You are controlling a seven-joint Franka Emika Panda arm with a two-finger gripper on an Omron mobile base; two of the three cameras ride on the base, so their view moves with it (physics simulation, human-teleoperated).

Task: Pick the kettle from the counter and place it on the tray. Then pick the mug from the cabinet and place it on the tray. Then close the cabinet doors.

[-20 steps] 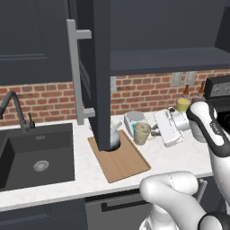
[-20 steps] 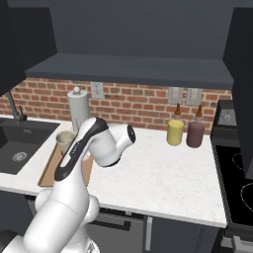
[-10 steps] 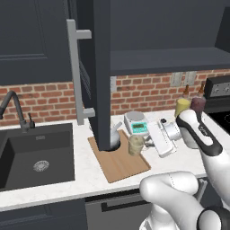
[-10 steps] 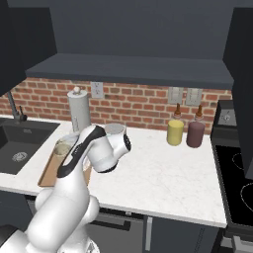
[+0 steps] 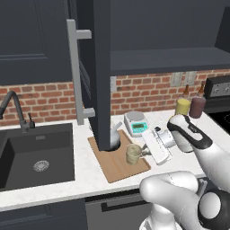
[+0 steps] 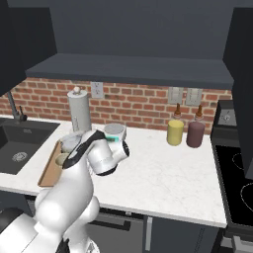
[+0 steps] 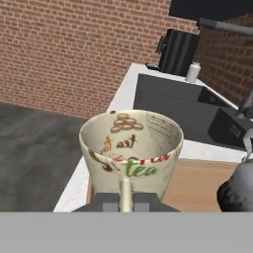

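Observation:
The beige mug (image 5: 133, 153) hangs by its handle from my gripper (image 5: 143, 151), which is shut on it, low over the right part of the wooden tray (image 5: 117, 166). I cannot tell whether the mug touches the board. In the hand view the mug (image 7: 130, 142) faces me, its handle pinched between my gripper (image 7: 126, 198) fingertips, with the tray (image 7: 197, 179) behind it. The dark kettle (image 5: 116, 136) stands on the tray's far end, half hidden by the open cabinet door (image 5: 101, 72). It also shows at the hand view's right edge as the kettle (image 7: 238, 189).
The door's grey bar handle (image 5: 74, 72) juts out over the counter (image 5: 67, 179). A white scale (image 5: 136, 122) and two bottles (image 5: 183, 106) stand by the brick wall, a paper-towel roll (image 6: 79, 110) behind the tray. The black sink (image 5: 36, 157) lies left, the stove (image 6: 237, 188) right.
My arm has brought the mug down and a little left, from beside the scale to low over the tray. Kettle and doors have not moved.

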